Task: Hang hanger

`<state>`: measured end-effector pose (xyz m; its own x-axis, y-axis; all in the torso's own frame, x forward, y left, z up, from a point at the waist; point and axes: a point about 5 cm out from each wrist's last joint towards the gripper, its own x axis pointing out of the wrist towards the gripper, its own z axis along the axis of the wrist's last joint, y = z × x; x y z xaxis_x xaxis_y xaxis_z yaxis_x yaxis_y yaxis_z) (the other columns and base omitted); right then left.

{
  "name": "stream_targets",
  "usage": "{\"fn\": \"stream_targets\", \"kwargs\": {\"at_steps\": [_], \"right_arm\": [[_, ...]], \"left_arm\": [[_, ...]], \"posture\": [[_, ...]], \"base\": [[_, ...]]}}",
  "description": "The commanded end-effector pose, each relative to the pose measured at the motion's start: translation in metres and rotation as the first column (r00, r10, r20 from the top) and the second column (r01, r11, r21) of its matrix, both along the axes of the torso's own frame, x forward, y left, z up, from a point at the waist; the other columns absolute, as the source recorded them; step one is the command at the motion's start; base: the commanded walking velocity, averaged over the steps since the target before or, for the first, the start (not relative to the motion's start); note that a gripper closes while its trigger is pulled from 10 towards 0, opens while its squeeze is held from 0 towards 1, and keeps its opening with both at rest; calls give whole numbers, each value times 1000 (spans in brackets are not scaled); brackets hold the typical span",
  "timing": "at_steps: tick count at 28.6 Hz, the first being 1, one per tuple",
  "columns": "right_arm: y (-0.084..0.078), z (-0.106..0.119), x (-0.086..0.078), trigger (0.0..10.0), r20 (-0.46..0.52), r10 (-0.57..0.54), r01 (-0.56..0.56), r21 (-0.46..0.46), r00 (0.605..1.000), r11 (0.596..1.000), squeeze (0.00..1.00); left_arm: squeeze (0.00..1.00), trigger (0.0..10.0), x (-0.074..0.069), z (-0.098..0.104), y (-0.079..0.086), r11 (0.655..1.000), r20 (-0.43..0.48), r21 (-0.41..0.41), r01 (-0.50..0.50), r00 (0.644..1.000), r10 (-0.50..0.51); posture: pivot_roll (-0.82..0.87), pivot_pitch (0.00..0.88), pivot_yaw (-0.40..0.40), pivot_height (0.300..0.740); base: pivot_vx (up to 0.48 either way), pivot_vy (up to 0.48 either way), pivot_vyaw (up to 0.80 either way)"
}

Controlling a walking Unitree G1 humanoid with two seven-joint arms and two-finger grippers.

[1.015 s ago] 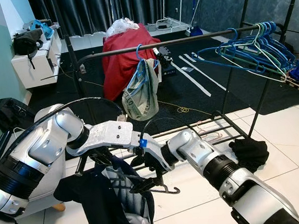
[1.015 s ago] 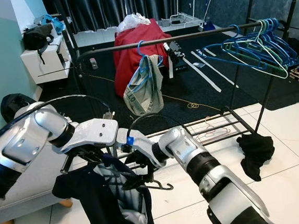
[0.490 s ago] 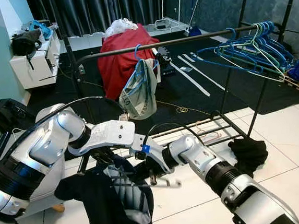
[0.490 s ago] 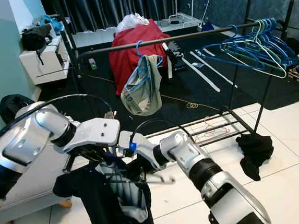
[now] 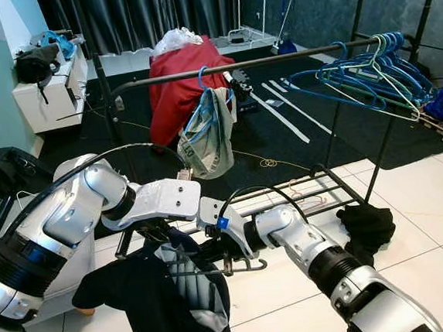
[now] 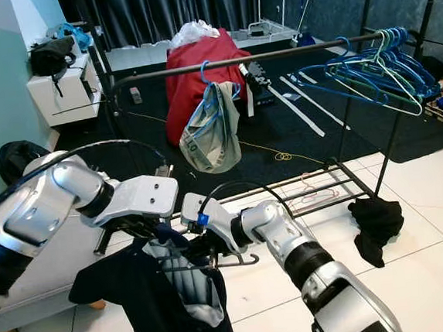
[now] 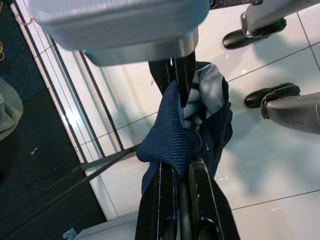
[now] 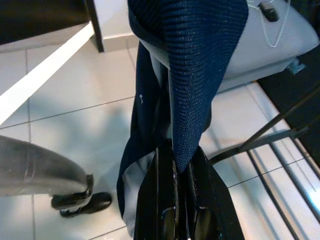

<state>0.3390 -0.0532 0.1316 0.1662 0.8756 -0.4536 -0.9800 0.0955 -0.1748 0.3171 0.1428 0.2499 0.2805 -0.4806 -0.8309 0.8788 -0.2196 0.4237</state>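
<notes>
A navy garment (image 5: 144, 301) with a pale lining hangs on a dark hanger low in front of me; the hanger's hook (image 5: 246, 265) sticks out toward the right. My left gripper (image 5: 159, 237) is shut on the garment's knit collar (image 7: 169, 142) from above. From the right, my right gripper (image 5: 214, 254) is shut on the same collar (image 8: 200, 65), close to the hook. The black rack rail (image 5: 236, 65) runs across well above and behind both grippers.
A grey-green garment (image 5: 207, 132) hangs on a blue hanger at the rail's left part. Several blue hangers (image 5: 376, 71) crowd its right end. A black cloth (image 5: 366, 227) lies on the tiles by the rack base (image 5: 301, 186). A red-covered heap (image 5: 179, 80) stands behind.
The hanger's hook has risen a little and now lies level. The garment hangs much as before. Both grippers keep their hold.
</notes>
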Motion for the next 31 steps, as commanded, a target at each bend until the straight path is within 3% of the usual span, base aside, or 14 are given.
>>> {"fn": "stream_targets", "kwargs": {"at_steps": [1, 4, 5, 7, 8, 13, 14, 23, 24, 25, 26, 28, 30, 31], "right_arm": [[3, 8, 0, 0, 42, -7, 3, 84, 999, 996, 0], [2, 8, -1, 0, 47, -13, 9, 96, 999, 995, 0], [2, 7, -1, 0, 53, -21, 15, 112, 998, 994, 0], [2, 7, -1, 0, 53, -21, 15, 112, 998, 994, 0], [2, 8, -1, 0, 58, -32, 24, 133, 998, 991, 0], [2, 9, -1, 0, 73, -54, 40, 171, 996, 984, 0], [2, 10, -1, 0, 77, -61, 45, 189, 995, 981, 0], [1, 12, 0, 0, 87, -78, 57, 228, 993, 972, 0], [-1, 14, 0, 0, 95, -93, 66, 254, 991, 965, 0], [-1, 14, 0, 0, 95, -93, 66, 254, 991, 965, 0], [-4, 17, 1, 0, 100, -108, 75, 286, 989, 955, 0], [-4, 17, 1, 0, 100, -108, 75, 286, 989, 955, 0], [-10, 24, 2, 0, 97, -120, 80, 344, 988, 936, 0], [-10, 24, 2, 0, 97, -120, 80, 344, 988, 936, 0]], "left_arm": [[0, 0, -2, -2, -2, 1000, 7, -15, 22, 1000, -22], [0, 0, -2, -2, -2, 1000, 12, -19, 24, 1000, -24], [0, 10000, 1, -1, -5, 999, 44, -48, 17, 999, -15], [0, 10000, 1, -1, -5, 999, 44, -48, 17, 999, -15], [1000, 10000, 2, 0, -7, 998, 53, -60, 20, 998, -17], [1000, 10000, 3, 3, -9, 996, 73, -83, 30, 997, -24], [0, 10000, 4, 3, -8, 995, 76, -95, 23, 997, -16], [0, 10000, 5, 5, 0, 981, 57, -194, -22, 998, 34], [0, 10000, 7, 11, 11, 949, 22, -303, -92, 994, 103], [0, 10000, 7, 11, 11, 949, 22, -303, -92, 994, 103], [0, 10000, 11, 18, 29, 899, -2, -401, -177, 981, 192], [0, 10000, 11, 18, 29, 899, -2, -401, -177, 981, 192], [0, 10000, 19, 20, 79, 805, -11, -483, -345, 921, 388], [0, 10000, 19, 20, 79, 805, -11, -483, -345, 921, 388]], "posture": [[-73, 6, 21, 740], [-74, 6, 23, 740], [-74, 6, 24, 740], [-74, 6, 24, 740], [-73, 3, 26, 740], [-69, 7, 26, 740], [-71, 8, 27, 740], [-71, 10, 29, 740], [-70, 16, 30, 740], [-70, 16, 30, 740], [-70, 20, 25, 740], [-70, 20, 25, 740], [-65, 26, 12, 740], [-65, 26, 12, 740]], "base": [[0, 0, 0], [0, 0, 0], [0, 0, 0], [0, 0, 0], [0, 0, 0], [0, 0, 0], [0, 0, 0], [0, 0, 0], [0, 0, 0], [0, 0, 0], [0, 0, 0], [0, 0, 0], [0, 0, 0], [0, 0, 0]]}}
